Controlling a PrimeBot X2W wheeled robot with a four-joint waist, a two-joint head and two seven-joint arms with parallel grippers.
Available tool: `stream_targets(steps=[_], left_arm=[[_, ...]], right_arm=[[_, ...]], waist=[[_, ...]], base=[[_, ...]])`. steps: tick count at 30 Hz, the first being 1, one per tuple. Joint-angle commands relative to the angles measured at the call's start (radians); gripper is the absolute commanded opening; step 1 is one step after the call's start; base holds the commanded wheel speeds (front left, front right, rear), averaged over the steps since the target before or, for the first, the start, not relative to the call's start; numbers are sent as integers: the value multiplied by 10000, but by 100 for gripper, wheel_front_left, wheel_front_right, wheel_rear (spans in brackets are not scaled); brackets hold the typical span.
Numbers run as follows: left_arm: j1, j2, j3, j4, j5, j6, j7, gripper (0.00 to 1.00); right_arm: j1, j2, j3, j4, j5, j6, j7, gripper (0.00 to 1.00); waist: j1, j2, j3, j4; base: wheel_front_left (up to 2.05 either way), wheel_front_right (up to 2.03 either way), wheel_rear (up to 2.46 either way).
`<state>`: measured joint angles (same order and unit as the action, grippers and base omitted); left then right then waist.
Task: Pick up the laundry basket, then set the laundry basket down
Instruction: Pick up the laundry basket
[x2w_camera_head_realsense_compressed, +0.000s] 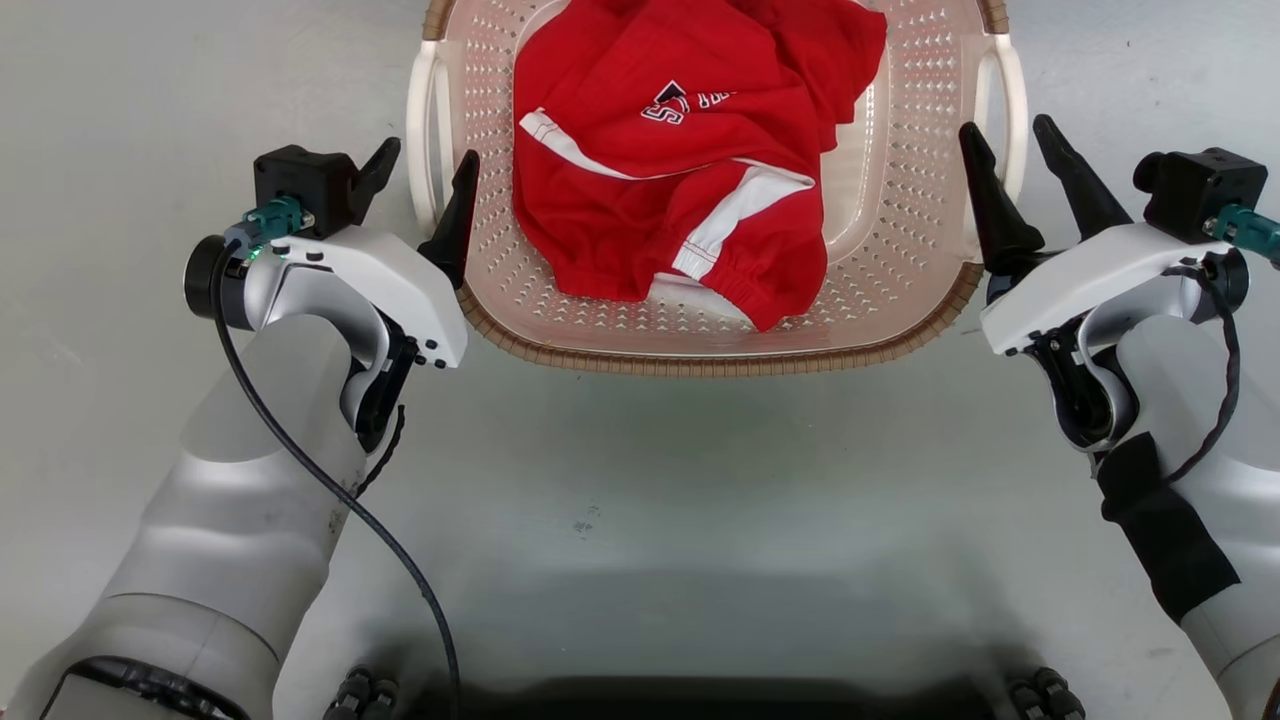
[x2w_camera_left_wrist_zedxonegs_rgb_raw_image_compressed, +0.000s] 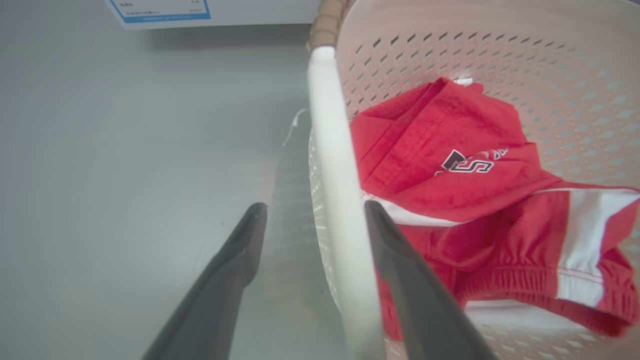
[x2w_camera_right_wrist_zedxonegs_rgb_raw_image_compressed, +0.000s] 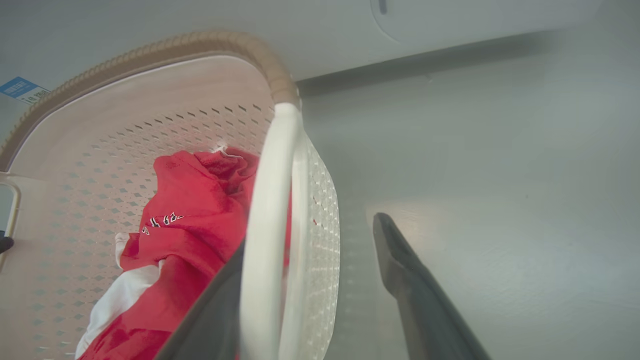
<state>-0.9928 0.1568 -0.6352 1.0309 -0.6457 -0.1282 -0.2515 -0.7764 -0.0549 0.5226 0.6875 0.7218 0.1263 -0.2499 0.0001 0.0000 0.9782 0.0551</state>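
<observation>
Laundry basket (x2w_camera_head_realsense_compressed: 700, 362) down flat on grey floor (x2w_camera_head_realsense_compressed: 640, 470), dead ahead between both arms, red garment (x2w_camera_head_realsense_compressed: 690, 150) with white trim heaped inside. Left gripper (x2w_camera_head_realsense_compressed: 427, 158) spread wide, straddling white left handle (x2w_camera_head_realsense_compressed: 424, 110): one finger basket-side, other outside, no pinch. Right gripper (x2w_camera_head_realsense_compressed: 1007, 128) likewise spread across right handle (x2w_camera_head_realsense_compressed: 1014, 95), nothing clamped. Contact with handles: cannot tell.
</observation>
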Motion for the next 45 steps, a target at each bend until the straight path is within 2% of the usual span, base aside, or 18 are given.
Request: stream_targets(steps=[1,18,19,20,21,30,32,45], left_arm=[[-32,366,107,24,-123,-24,-102,100],[-450,328,-369,331,-620,-25,-103,100],[-458,322,-406,337,-649,-25,-103,34],[-452,313,-469,263,-681,-25,-103,0],[-421,301,-550,278,-736,-25,-103,0],[-451,399,-894,311,-1147,-25,-103,0],[-452,428,-940,355,-1242,-25,-103,0],[-416,492,-1362,855,-1737,-25,-103,0]], right_arm=[[284,47,183,-47,104,44,-118,100],[29,47,409,-18,498,44,-118,100],[20,47,415,-18,502,44,-118,46],[10,47,423,-23,504,44,-118,46],[13,47,498,-11,545,44,-118,0],[-28,47,622,109,795,44,-118,0],[-150,47,641,243,508,44,-118,0],[-233,47,769,773,446,44,-118,0]], waist=[[-1,0,40,2],[-1,0,289,-22],[-1,0,294,-21],[-1,0,301,-21],[-1,0,300,-17],[-1,0,297,-40],[-1,0,286,-76],[-1,0,38,-144]], base=[[0,0,0],[0,0,0],[0,0,0],[0,0,0],[0,0,0],[0,0,0],[0,0,0],[0,0,0]])
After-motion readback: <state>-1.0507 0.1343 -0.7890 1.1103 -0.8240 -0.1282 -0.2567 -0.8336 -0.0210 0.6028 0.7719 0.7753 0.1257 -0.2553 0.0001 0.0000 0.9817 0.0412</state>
